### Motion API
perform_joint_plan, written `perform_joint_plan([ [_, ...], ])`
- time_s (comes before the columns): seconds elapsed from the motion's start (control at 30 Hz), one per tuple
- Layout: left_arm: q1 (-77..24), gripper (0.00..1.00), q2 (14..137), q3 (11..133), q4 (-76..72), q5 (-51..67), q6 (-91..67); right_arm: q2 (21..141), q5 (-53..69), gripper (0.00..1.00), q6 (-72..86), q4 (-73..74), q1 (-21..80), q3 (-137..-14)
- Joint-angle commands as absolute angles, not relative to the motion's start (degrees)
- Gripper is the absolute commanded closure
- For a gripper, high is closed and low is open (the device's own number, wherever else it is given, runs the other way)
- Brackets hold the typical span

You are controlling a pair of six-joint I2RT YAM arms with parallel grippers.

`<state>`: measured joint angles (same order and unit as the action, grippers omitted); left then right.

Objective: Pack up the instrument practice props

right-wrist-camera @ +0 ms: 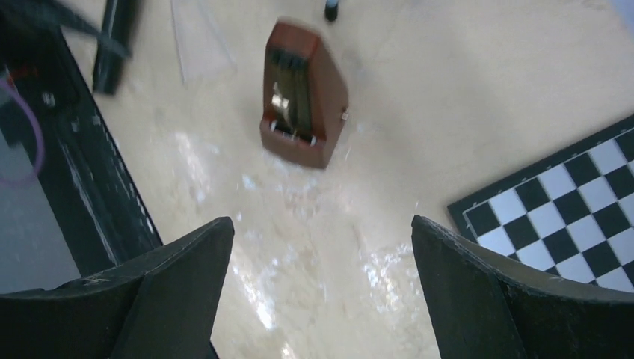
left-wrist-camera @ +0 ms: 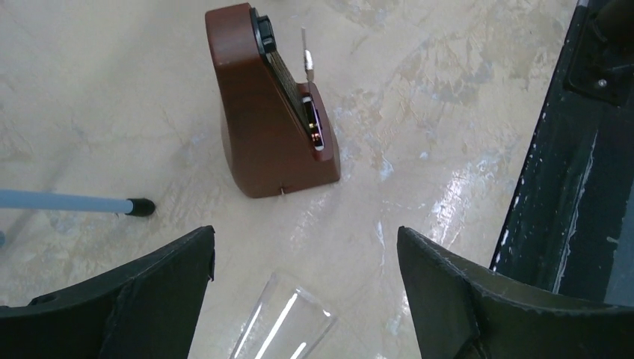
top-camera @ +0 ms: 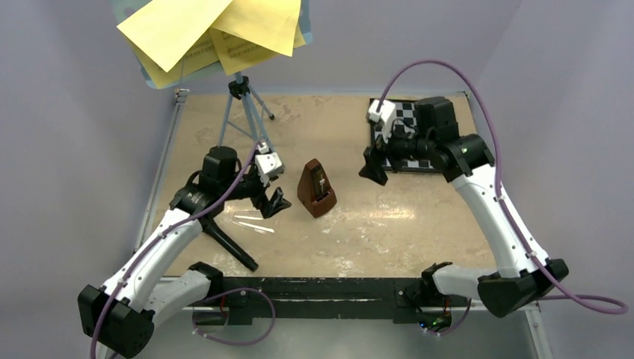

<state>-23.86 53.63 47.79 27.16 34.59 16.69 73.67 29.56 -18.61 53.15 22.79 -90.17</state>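
Metronome (top-camera: 317, 191) upright mid-counter (top-camera: 419, 224). Left end effector (left-wrist-camera: 305, 238) spread wide, empty, near it. Right end effector (right-wrist-camera: 321, 224) spread wide, empty, beside chessboard (right-wrist-camera: 568, 217).

Cropped and covered
Pages (top-camera: 187, 30) and tray (top-camera: 306, 26) run off the top edge; the right arm (top-camera: 478, 194) hides part of the chessboard (top-camera: 406, 114).
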Motion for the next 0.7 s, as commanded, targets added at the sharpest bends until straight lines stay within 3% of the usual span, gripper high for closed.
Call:
perform_joint_plan([
  [0.0,-25.05,0.05,57.55,50.61,19.49,36.8,16.87,67.68,36.11,0.06,-36.95,50.16,21.14,-76.87],
  [0.1,-25.2,0.13,61.6,54.47,21.98,36.67,23.56,68.47,40.49,0.06,-43.67,52.3,20.65,-75.52],
  [0.2,-25.21,0.13,65.19,57.05,24.22,37.49,28.1,72.76,43.55,0.07,-48.65,54.06,20.65,-76.59],
  [0.47,-25.22,0.13,69.03,57.28,26.42,41.58,36.94,76.56,49.31,0.04,-46.3,29.96,20.2,-65.86],
  [0.67,-25.22,0.11,72.16,56.22,21.84,40.83,35.31,83.5,52.52,0.04,-41.74,28.36,20.26,-70.21],
])
